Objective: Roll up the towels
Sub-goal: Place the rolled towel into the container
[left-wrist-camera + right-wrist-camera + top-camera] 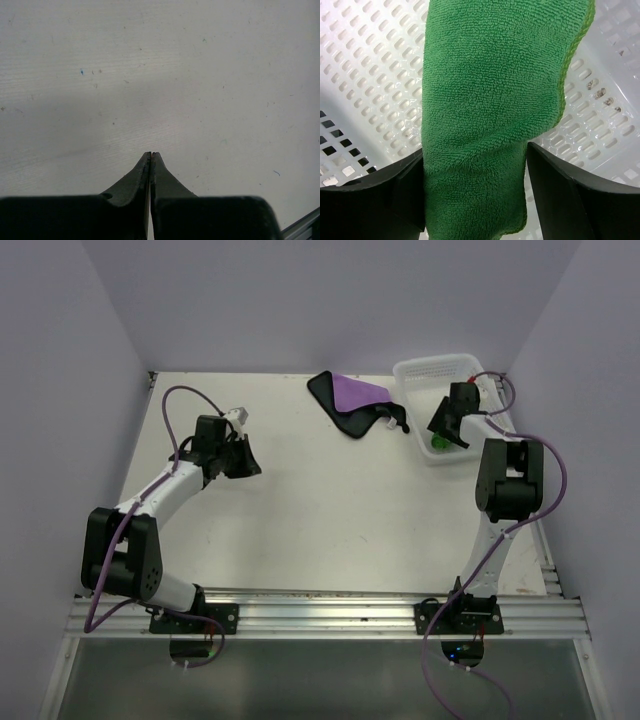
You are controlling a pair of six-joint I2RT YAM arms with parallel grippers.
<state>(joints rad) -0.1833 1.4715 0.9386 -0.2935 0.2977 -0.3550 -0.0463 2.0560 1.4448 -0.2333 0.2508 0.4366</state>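
The green towel [490,100] lies lengthwise between the spread right gripper [475,150]; the left gripper [151,157] is pressed together.

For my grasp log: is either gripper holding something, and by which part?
Left gripper: shut, empty. Right gripper: green towel lies between its jaws; whether gripped, cannot tell.

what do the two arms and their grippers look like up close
The left arm and right arm share one build: white links between chunky black joint housings. A purple cable loops along each. The left gripper and right gripper are black, with matte fingers tapering to narrow tips.
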